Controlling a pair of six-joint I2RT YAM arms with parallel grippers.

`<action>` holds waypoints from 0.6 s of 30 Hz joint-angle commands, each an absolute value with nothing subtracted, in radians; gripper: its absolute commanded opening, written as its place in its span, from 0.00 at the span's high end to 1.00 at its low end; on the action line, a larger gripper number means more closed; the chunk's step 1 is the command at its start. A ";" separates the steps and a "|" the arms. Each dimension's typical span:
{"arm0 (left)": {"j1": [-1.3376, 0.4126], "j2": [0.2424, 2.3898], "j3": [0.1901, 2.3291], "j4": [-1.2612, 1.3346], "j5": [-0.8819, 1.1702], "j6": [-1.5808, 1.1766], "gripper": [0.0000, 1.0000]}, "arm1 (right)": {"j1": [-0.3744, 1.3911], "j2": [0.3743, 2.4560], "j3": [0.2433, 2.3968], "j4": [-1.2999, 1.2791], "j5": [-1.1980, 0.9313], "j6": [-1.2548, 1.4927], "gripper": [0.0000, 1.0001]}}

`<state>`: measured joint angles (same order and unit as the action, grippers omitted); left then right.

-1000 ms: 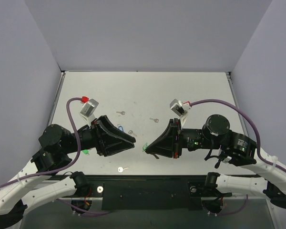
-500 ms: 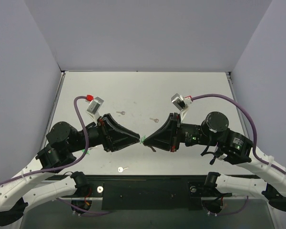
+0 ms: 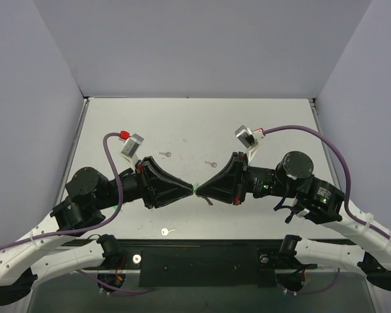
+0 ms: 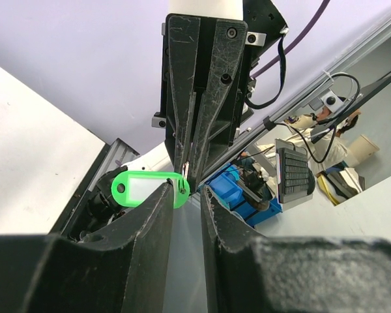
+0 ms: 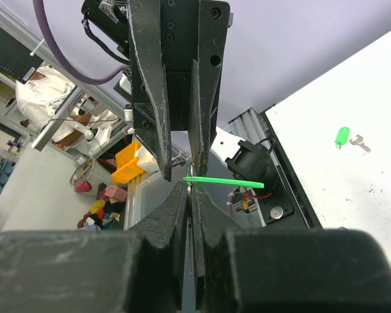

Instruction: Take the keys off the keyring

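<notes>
- left gripper [image 3: 189,189] has slid in since a second ago, now tip to tip with right gripper [image 3: 198,190], jaws narrowly apart.
- right gripper clamps the keyring [image 4: 143,189].

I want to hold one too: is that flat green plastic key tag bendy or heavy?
Probably stiff: the light-green plastic key tag sticks out straight from the right gripper. Likely light: pinched at one end, it doesn't droop.
</notes>
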<state>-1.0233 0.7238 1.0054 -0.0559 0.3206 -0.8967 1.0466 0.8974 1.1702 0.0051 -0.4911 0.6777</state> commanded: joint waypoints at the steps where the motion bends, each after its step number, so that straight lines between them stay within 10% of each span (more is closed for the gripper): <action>1: -1.031 0.724 1.015 -0.034 0.291 -0.871 0.67 | 1.042 0.897 1.166 0.101 -0.528 0.693 1.00; 18: -1.032 0.764 1.037 -0.061 0.291 -0.877 0.87 | 1.043 0.893 1.137 0.127 -0.557 0.718 1.00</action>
<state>-1.0267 0.7399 1.0054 -0.0559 0.2989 -0.8875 1.0447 0.9005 1.1431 0.0410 -0.5175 0.7074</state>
